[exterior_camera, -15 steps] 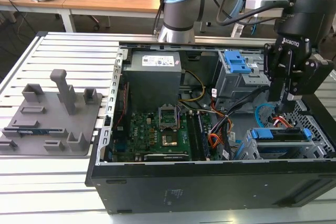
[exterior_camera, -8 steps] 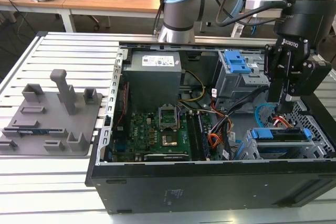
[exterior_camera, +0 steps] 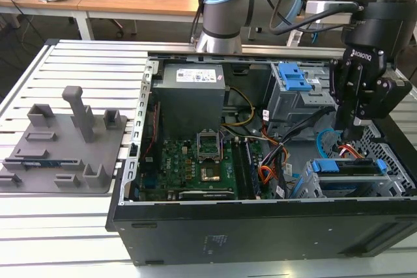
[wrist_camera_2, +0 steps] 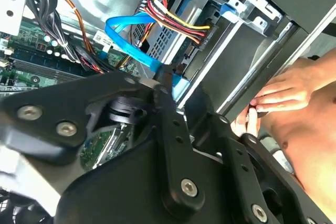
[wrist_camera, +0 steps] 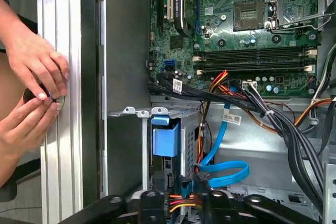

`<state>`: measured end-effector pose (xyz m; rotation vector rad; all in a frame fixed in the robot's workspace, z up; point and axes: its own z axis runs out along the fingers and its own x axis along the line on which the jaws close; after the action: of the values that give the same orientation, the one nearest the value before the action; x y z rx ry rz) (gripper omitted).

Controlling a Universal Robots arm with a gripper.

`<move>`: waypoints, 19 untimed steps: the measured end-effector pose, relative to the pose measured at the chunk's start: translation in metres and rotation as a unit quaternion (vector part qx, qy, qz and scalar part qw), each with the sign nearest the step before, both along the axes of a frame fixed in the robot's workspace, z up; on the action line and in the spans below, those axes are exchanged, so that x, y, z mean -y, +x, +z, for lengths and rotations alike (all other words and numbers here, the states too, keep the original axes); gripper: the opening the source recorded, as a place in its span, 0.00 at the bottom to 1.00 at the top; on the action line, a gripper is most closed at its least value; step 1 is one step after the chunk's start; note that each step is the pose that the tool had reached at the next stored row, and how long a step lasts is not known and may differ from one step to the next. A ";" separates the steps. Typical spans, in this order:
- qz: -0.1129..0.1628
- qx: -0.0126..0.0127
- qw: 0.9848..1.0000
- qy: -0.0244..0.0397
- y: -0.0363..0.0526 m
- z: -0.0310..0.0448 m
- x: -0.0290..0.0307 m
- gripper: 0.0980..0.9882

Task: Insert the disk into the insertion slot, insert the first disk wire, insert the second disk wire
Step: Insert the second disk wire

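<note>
Already the disk (exterior_camera: 348, 166) sits in the insertion slot (exterior_camera: 399, 185), blue carrier showing. In the exterior view the gripper (exterior_camera: 346, 135) hangs just above it, beside the blue cable (wrist_camera: 231, 164); whether it grips anything cannot be told.

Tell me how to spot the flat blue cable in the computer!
Look inside the open black computer case, past the green circuit board, beside the low grey drive cage. The flat blue cable loops there like a ribbon. Its neighbours are round black wires and a red-yellow-orange bundle.
</note>
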<state>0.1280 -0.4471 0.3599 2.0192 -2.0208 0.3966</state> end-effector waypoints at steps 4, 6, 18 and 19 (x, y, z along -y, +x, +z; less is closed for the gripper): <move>0.000 0.000 1.000 -0.001 0.0018 -0.0007 0.0000 0.26; 0.001 0.000 1.000 -0.001 0.0018 -0.0013 0.0000 0.26; 0.008 0.000 1.000 0.000 0.0013 -0.0048 0.0000 0.17; 0.008 0.000 1.000 0.000 0.0013 -0.0051 0.0000 0.10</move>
<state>0.1293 -0.4471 0.3548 2.0353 -2.0060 0.4006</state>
